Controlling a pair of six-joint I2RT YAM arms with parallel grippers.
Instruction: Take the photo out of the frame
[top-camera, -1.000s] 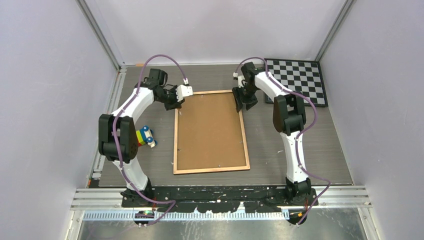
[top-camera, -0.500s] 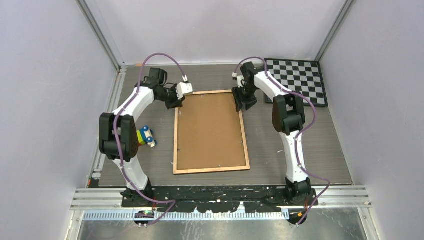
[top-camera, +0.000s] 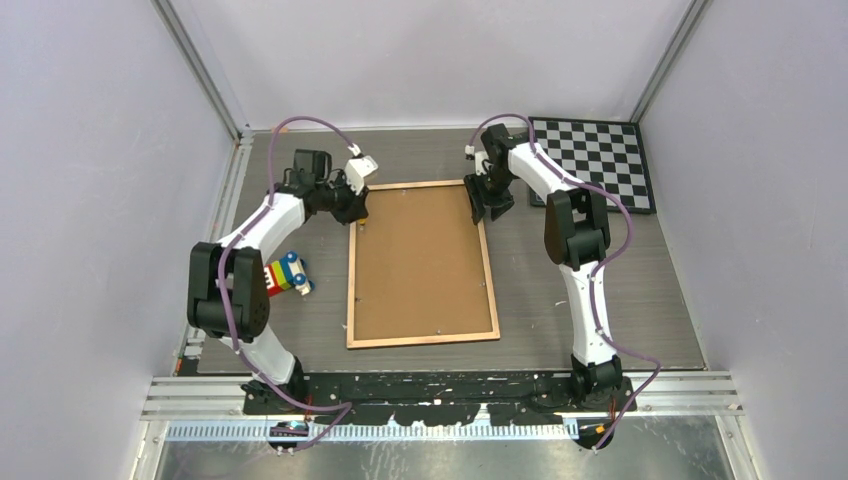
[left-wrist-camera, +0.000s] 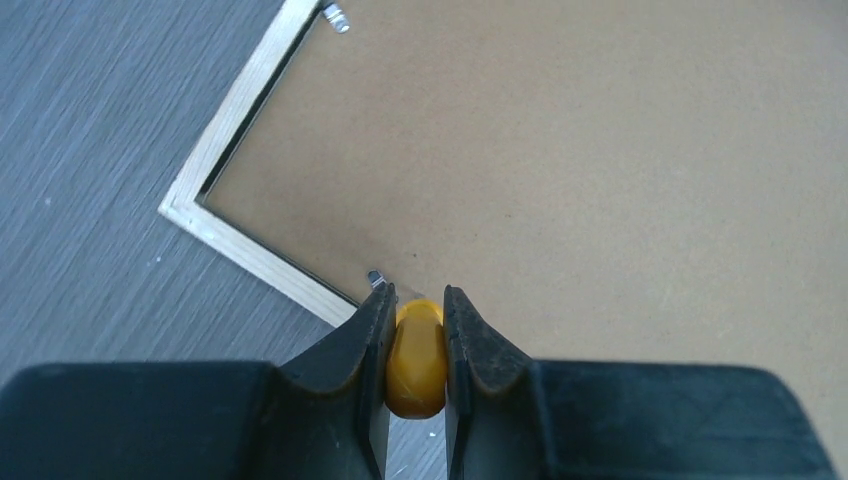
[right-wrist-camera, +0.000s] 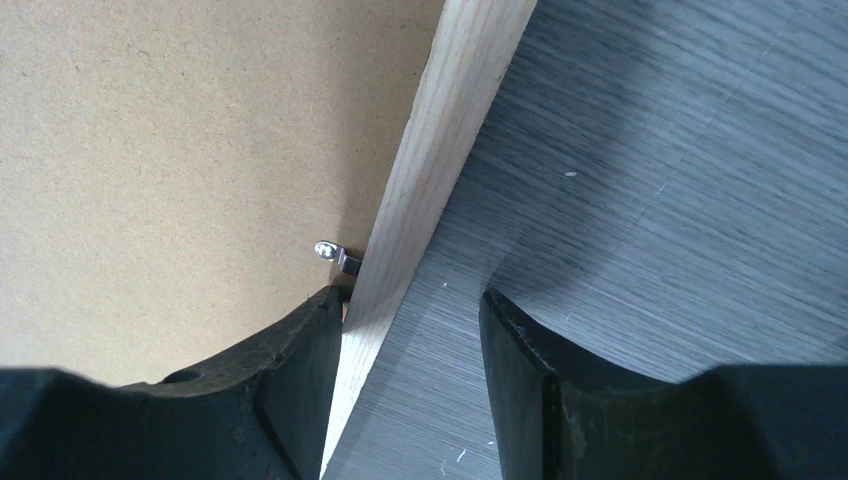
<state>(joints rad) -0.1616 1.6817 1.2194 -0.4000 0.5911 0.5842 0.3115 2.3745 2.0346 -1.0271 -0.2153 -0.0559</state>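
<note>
You have the frame (top-camera: 423, 339) lying face down mid-table with its brown backing board (top-camera: 420, 260) up, so the photo under it can't be seen. Your left gripper (left-wrist-camera: 415, 295) sits at the frame's 11 o'clock corner, fingers pinched on a small yellow lump (left-wrist-camera: 415, 355). Your right gripper (right-wrist-camera: 410, 300) is at the 1 o'clock corner, jaws apart, straddling the light wood rim (right-wrist-camera: 440, 150) just beside a metal tab (right-wrist-camera: 338, 255). A coloured toy (top-camera: 287, 274) lies at the frame's 9 o'clock
</note>
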